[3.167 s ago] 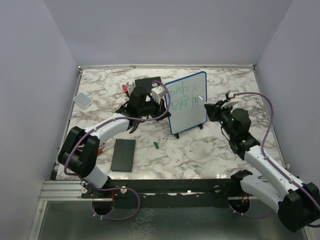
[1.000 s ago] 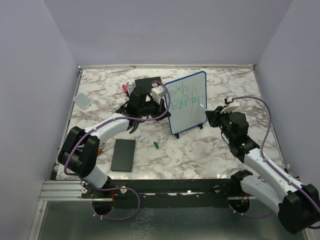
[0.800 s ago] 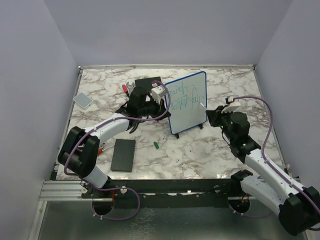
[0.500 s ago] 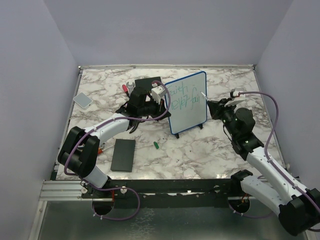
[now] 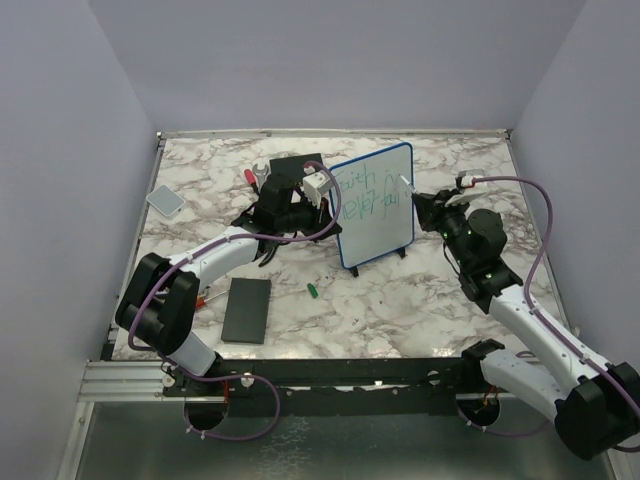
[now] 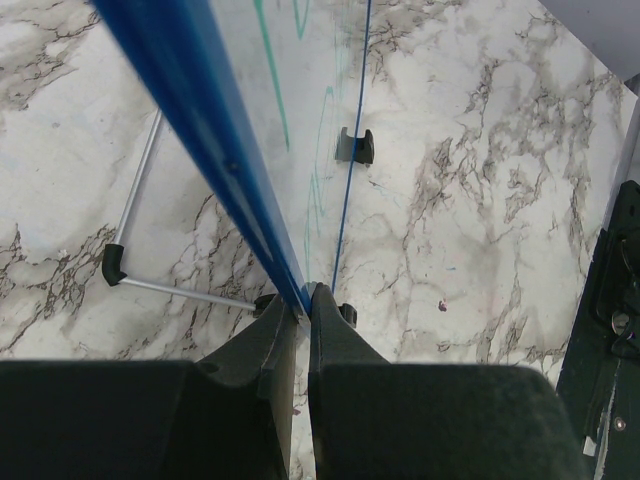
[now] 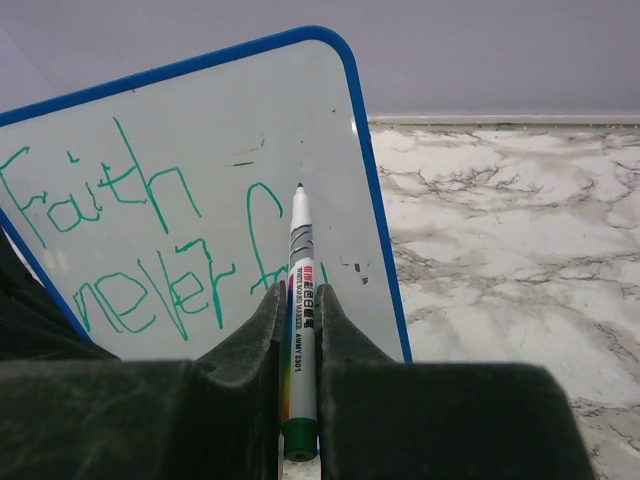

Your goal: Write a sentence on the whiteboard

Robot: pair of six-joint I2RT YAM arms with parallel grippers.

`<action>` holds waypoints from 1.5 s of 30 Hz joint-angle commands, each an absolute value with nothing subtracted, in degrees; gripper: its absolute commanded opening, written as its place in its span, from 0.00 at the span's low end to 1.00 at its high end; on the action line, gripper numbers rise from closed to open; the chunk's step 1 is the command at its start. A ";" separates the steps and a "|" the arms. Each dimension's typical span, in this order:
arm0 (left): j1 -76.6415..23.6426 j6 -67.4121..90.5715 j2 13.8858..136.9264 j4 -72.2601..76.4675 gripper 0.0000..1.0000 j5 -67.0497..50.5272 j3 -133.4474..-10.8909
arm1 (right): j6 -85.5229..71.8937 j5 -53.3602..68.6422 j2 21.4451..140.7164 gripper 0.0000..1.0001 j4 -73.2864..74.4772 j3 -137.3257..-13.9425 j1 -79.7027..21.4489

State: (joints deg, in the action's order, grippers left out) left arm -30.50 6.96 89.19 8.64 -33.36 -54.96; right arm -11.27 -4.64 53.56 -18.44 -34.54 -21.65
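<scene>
Walls close three sides of the surface [image 5: 400,300], with open marble in front of and right of the whiteboard [image 5: 375,215]. One grey pad [image 5: 165,199], two black slabs [image 5: 247,310], one green cap [image 5: 313,290]. One whiteboard, upright, mid-back. Left jaws pinch its left frame edge. Right jaws clamp one marker [image 7: 300,300], tip by the end of the sentence [image 7: 150,240]; contact unclear.

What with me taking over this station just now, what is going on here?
The left tool is clamped on the blue frame of the whiteboard, steadying it upright on the marble table. The right tool grips a green marker pointed at the board's face, beside the last letters. The sentence reads roughly "Faith" above "never fa", so it looks unfinished. Whether the tip touches the board is unclear.
</scene>
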 commanded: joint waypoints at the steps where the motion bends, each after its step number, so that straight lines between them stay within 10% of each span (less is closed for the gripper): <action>1: -30.76 5.13 90.86 3.93 0.00 -31.71 -55.00 | -9.80 -4.75 54.40 0.01 -20.66 -35.90 -21.50; 45: -30.78 5.35 90.57 3.94 0.00 -31.90 -54.95 | -14.39 -4.40 51.23 0.00 -12.65 -27.52 -21.53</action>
State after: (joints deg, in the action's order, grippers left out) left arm -30.50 7.01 89.21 8.62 -33.36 -54.96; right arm -13.56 -4.64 51.70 -15.29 -28.64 -21.65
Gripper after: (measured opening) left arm 0.079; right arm 0.103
